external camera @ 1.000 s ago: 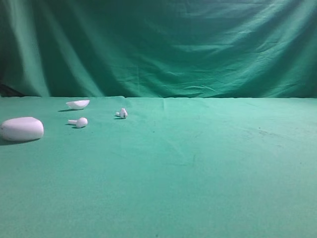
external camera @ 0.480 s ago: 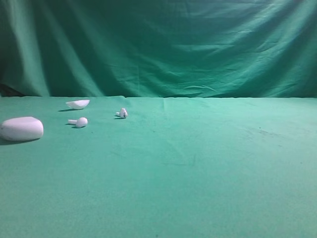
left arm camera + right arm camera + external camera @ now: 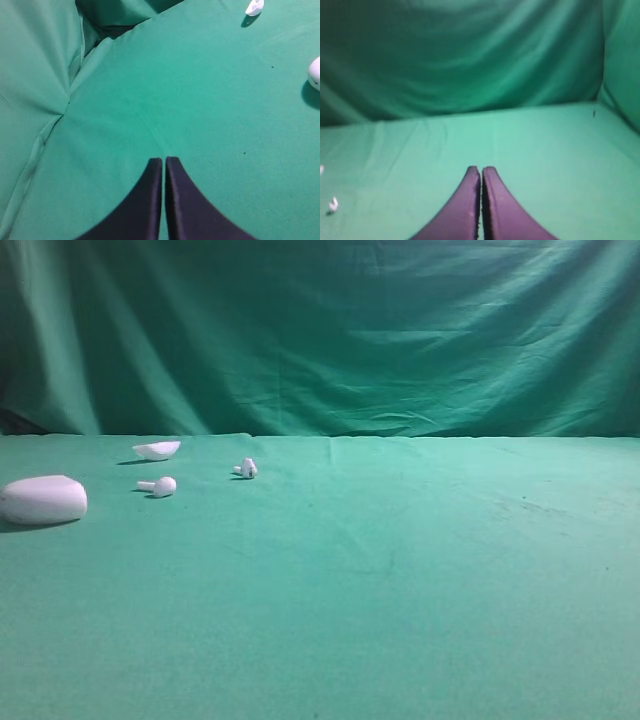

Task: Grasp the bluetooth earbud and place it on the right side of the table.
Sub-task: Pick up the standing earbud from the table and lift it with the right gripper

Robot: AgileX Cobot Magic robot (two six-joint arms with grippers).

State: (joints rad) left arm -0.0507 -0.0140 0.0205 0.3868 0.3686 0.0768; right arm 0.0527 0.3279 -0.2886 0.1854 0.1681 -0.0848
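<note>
The bluetooth earbud (image 3: 247, 469), tiny, white and stubby with a dark speck, lies on the green table (image 3: 400, 570) at the back left in the high view. Neither gripper shows in that view. My left gripper (image 3: 163, 160) is shut and empty over bare green cloth. My right gripper (image 3: 481, 169) is shut and empty above the cloth, facing the backdrop. A tiny white piece (image 3: 333, 204) lies at the lower left of the right wrist view, too small to identify.
A white oval case (image 3: 43, 500) lies at the far left, a plain stemmed earbud (image 3: 160, 486) beside it, and a shallow white shell (image 3: 157, 450) behind. The left wrist view shows a white piece (image 3: 254, 7) and a white round edge (image 3: 315, 74). A green backdrop (image 3: 330, 330) hangs behind.
</note>
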